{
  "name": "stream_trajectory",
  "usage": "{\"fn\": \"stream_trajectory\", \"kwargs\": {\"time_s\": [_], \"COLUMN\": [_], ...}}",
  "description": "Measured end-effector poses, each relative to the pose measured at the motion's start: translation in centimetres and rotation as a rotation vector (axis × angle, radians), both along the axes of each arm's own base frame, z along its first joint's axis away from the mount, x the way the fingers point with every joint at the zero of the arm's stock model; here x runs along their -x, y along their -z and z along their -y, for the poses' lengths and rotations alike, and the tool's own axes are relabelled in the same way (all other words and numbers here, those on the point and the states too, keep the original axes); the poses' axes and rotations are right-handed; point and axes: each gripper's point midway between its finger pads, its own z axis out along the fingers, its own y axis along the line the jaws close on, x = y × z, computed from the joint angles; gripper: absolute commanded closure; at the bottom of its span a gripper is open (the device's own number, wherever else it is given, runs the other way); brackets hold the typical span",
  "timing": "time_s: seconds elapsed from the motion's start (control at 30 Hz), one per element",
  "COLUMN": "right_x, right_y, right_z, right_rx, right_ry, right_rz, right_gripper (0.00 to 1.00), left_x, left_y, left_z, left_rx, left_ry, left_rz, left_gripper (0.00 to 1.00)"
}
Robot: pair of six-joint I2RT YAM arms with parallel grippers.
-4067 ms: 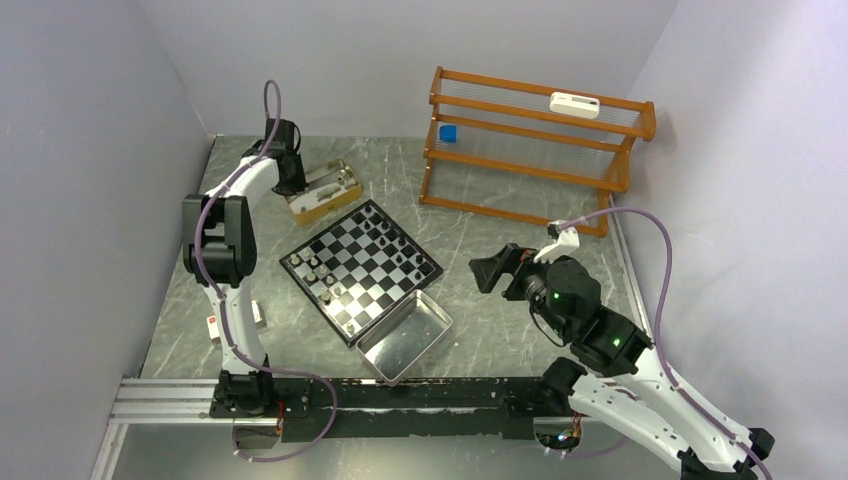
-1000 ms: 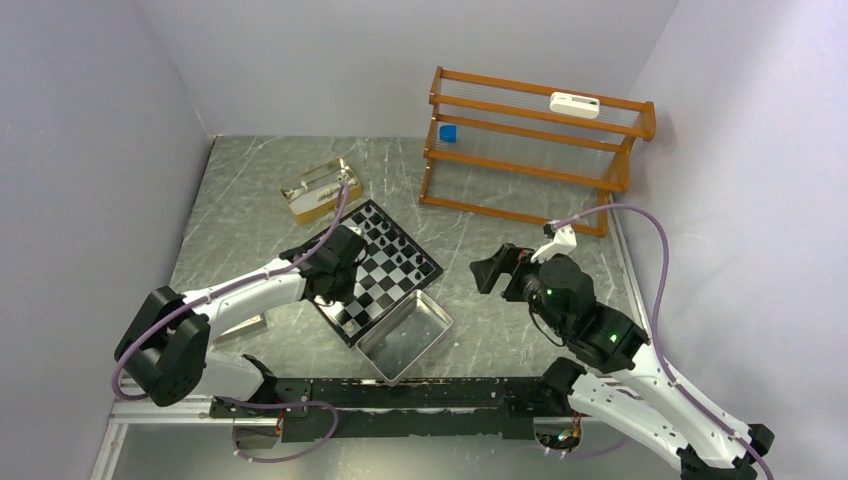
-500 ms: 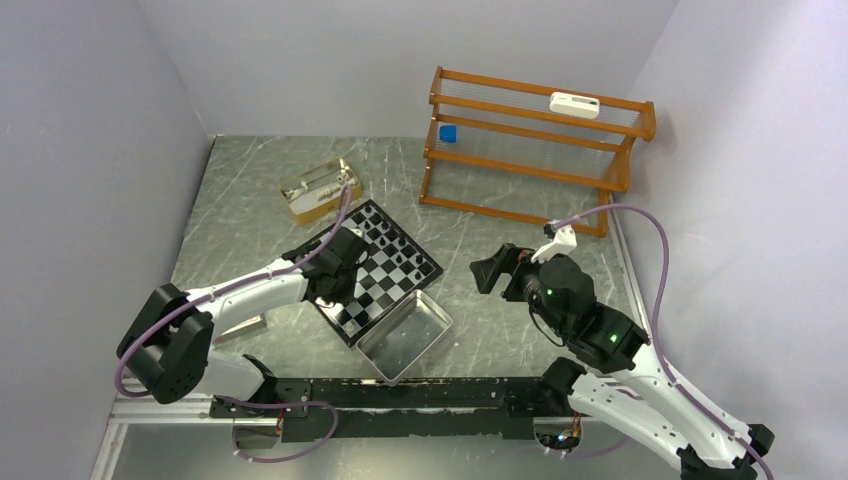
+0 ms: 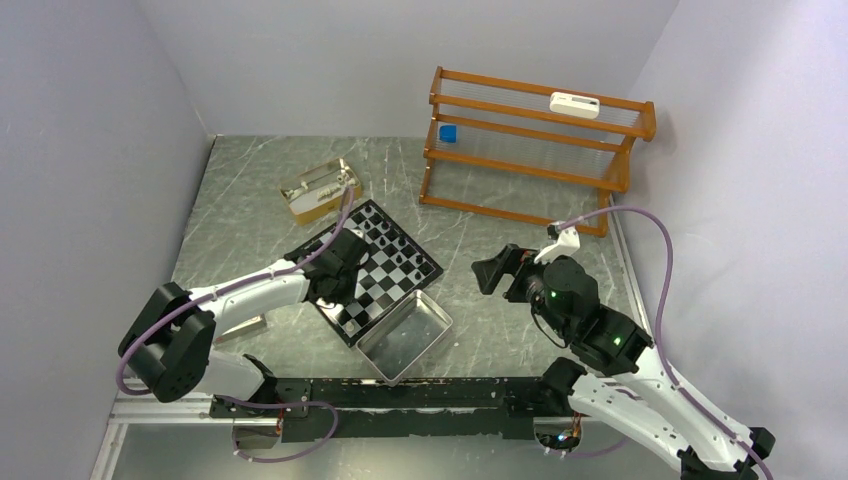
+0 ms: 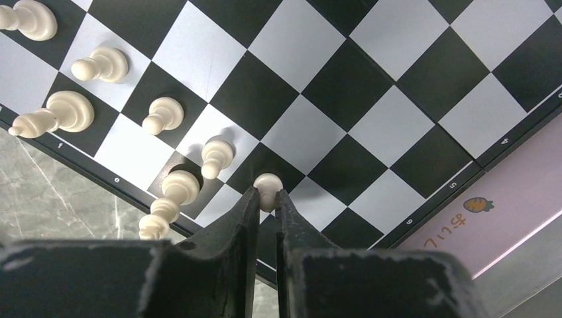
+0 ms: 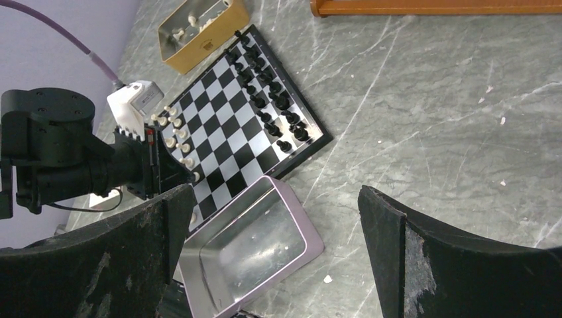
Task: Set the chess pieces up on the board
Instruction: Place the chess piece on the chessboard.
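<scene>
In the left wrist view my left gripper (image 5: pixel 267 193) is shut on the round head of a cream pawn (image 5: pixel 268 181). The pawn stands upright on the board (image 5: pixel 391 126) near its rim. Several other cream chess pieces (image 5: pixel 162 114) stand in the rows to its left. From above, the left wrist covers the board's (image 4: pixel 390 275) near-left side. Black pieces (image 6: pixel 265 99) line the board's far side and cream ones (image 6: pixel 173 136) the side under the left arm. My right gripper (image 4: pixel 492 270) hovers open and empty to the right of the board, its jaws wide apart in its wrist view (image 6: pixel 275 191).
A shiny metal tray (image 4: pixel 440 322) lies against the board's near corner; its pink-tinted wall (image 5: pixel 517 192) shows beside the board. A gold box (image 4: pixel 320 190) with a few pieces sits behind the board. A wooden rack (image 4: pixel 530 150) stands at the back right.
About four seconds ago the left arm was at the gold box; it is now over the board's near-left side. In the last second it has barely shifted. The right arm has not moved.
</scene>
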Motion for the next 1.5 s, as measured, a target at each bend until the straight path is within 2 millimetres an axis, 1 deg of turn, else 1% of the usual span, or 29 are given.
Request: {"fn": "stream_trajectory", "kwargs": {"time_s": [0.97,1.13,1.3,1.4,1.5], "right_x": [0.03,0.03,0.03,0.04,0.06], "right_y": [-0.04,-0.04,-0.04,-0.04,-0.04], "right_z": [0.00,0.00,0.00,-0.02,-0.04], "right_rx": [-0.005,-0.005,-0.005,-0.005,-0.005], "right_ry": [0.001,0.001,0.001,-0.001,-0.002], "right_rz": [-0.001,-0.001,-0.001,-0.001,-0.001], "right_gripper": [0.00,0.00,0.00,0.00,0.00], "left_x": [0.20,0.24,0.36,0.37,0.09], "left_y": [0.19,0.18,0.19,0.01,-0.74], "left_z": [0.13,0.20,0.12,0.13,0.39], "left_rx": [-0.016,-0.014,-0.017,-0.018,-0.007], "left_ry": [0.003,0.001,0.001,0.002,0.002], "left_rz": [0.003,0.002,-0.002,-0.003,0.009], "left_gripper": [0.74,0.69,0.68,0.67,0.67]}}
